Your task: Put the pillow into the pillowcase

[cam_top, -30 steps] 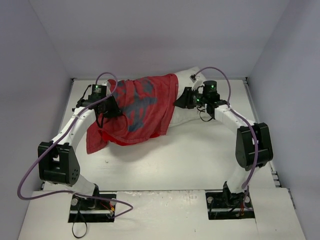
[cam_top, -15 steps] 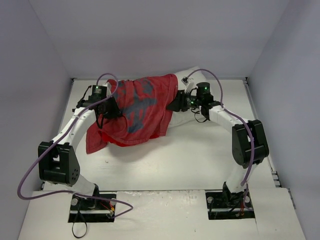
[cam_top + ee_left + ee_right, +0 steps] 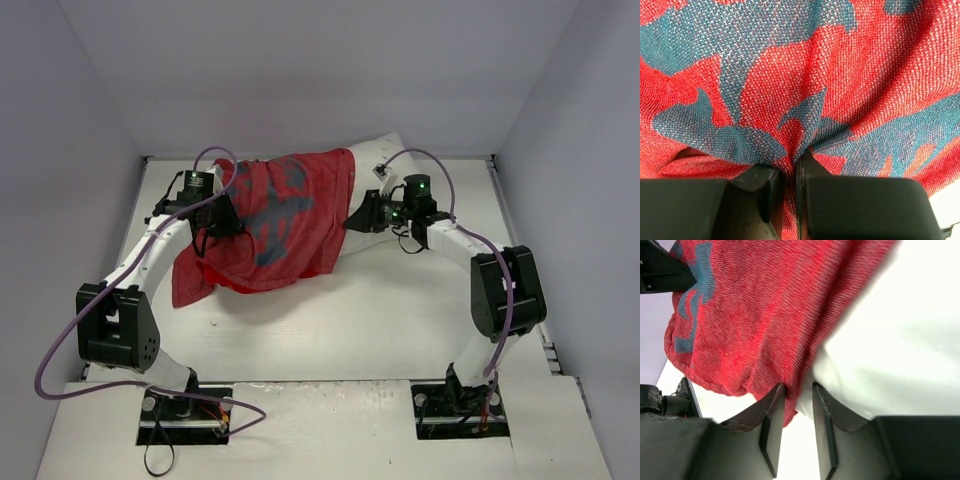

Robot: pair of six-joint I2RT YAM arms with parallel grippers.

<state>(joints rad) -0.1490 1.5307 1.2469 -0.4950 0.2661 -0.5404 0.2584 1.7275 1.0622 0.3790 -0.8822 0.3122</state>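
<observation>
The red pillowcase (image 3: 270,220), with bluish patches, lies draped over the white pillow (image 3: 372,160) at the back of the table. Only the pillow's right end sticks out of it. My left gripper (image 3: 225,215) is at the cover's left part, and in the left wrist view it (image 3: 790,167) is shut on a pinched fold of pillowcase (image 3: 790,75). My right gripper (image 3: 352,218) is at the cover's right edge. In the right wrist view it (image 3: 799,390) is partly open, with the pillowcase (image 3: 755,315) hem at its left finger, with the pillow (image 3: 890,330) pressing against its right finger.
The white table (image 3: 350,320) is boxed in by grey walls on the left, back and right. Purple cables loop over both arms. The left arm's black wrist (image 3: 660,270) shows beyond the cover in the right wrist view.
The right gripper pushed left against the cover's edge, opened a little, then drew back right. The left arm and the cover's left side stayed still.
</observation>
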